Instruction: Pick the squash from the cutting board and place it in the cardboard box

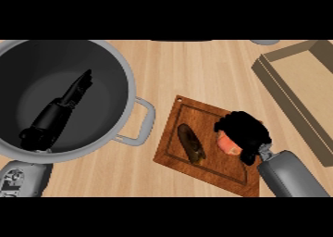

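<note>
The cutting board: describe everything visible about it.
The cutting board is a reddish-brown, wood-looking rectangle with a groove running just inside its edge, lying flat on the counter and turned at an angle. It sits between the large grey pot and the cardboard box. A dark elongated vegetable lies on it, and the right hand curls over an orange-pink item on its right part.

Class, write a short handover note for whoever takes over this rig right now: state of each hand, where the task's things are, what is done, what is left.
Right hand: over the cutting board, fingers curled round the squash, which only partly shows.
Left hand: open, fingers straight, over the big grey pot, holding nothing.
Cardboard box: far right of the board.
A dark oblong item also lies on the board.
Done: squash gripped.
Left: lift it, carry it right, release it in the box.
</note>
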